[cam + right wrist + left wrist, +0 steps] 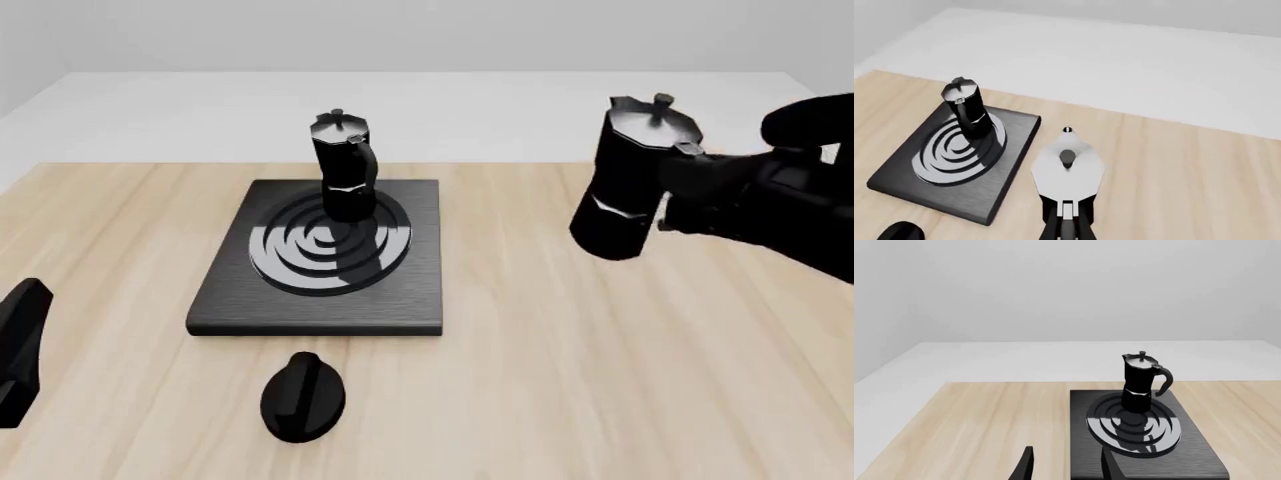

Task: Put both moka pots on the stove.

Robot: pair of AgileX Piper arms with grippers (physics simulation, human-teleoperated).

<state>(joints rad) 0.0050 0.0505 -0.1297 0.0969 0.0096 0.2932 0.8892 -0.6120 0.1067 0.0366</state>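
1. Nearest in the front view: a flat black oval knob (304, 396) lies on the wood table (561, 380), just in front of the stove's near edge, not touching it.
2. Left end effector (20, 345) sits low at the left edge of the front view, well apart from the stove. In the left wrist view its two finger tips (1024, 466) have a wide gap btwn them & nothing inside, so it's open & empty.
3. The stove (234, 290) is a dark grey square slab lying flat on the table, w/ silver & black rings on top.
4. One moka pot (344, 165) stands upright on the stove, on the far part of the rings. Its handle points to the right in the left wrist view. No end effector touches it.
5. The 2nd moka pot (630, 180) is up in the air on the right, off the table, tilted a bit, well apart from the stove.
6. Right end effector (683, 185) comes in from the right & is closed on that pot's handle side. In the right wrist view the silver lid & knob show from above, w/ the handle going back into the fingers.
7. Farthest: a white floor & a pale wall past the table's far edge.
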